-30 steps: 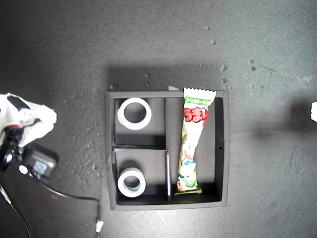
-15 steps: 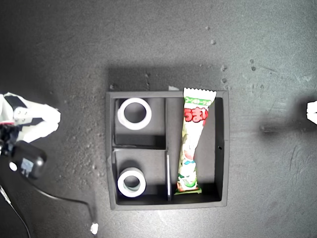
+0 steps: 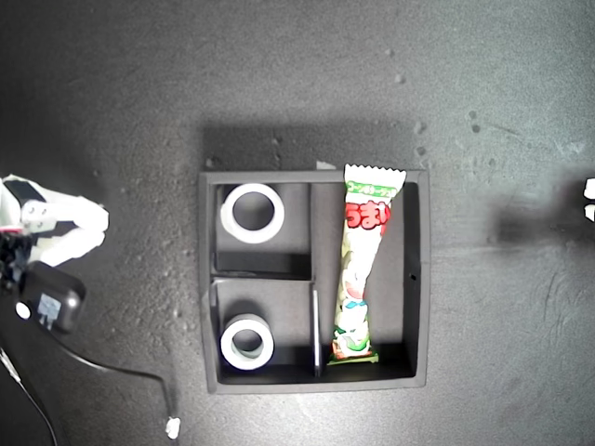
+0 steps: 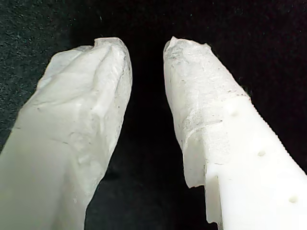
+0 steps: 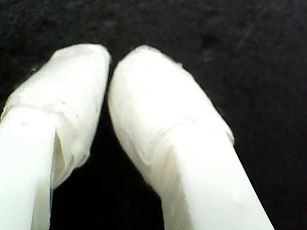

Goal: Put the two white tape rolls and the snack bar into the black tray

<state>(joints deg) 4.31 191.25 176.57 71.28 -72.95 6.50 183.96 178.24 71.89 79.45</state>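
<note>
Exterior view: square matte black tray with raised walls (image 3: 206, 279) sits mid-frame on the dark, grainy, speckled tabletop (image 3: 112, 93). Thin dividers split it into two small compartments on the exterior view's left and one long one on its right.

First white ring-shaped tape roll (image 3: 227, 213) lies flat in the upper small compartment, smooth, with a dark hollow centre. Second white ring-shaped tape roll (image 3: 226, 344) lies flat in the lower small compartment, a bit smaller, greyish inner rim. Long narrow green-and-white snack bar packet (image 3: 364, 251) lies lengthwise in the long compartment. It has a glossy wrapper, red lettering, a cartoon figure and crimped zigzag ends, and its top end rests on the tray's far wall.

White plastic arm (image 3: 56, 232) is at the exterior view's left edge with a black boxy module (image 3: 51, 302) and a thin black cable (image 3: 121, 372). A white sliver of another arm (image 3: 589, 200) is at the right edge. Cannot tell which arm is which.

First wrist view: my first claw (image 4: 146, 52) is released, its tape-wrapped white fingers (image 4: 86, 96) apart with nothing between. Second wrist view: my second claw (image 5: 109, 67) is clenched, tips almost touching, empty.

Versus half a second ago: the left-side arm and module have shifted slightly, the cable end has barely moved, and the tray contents are unchanged.
</note>
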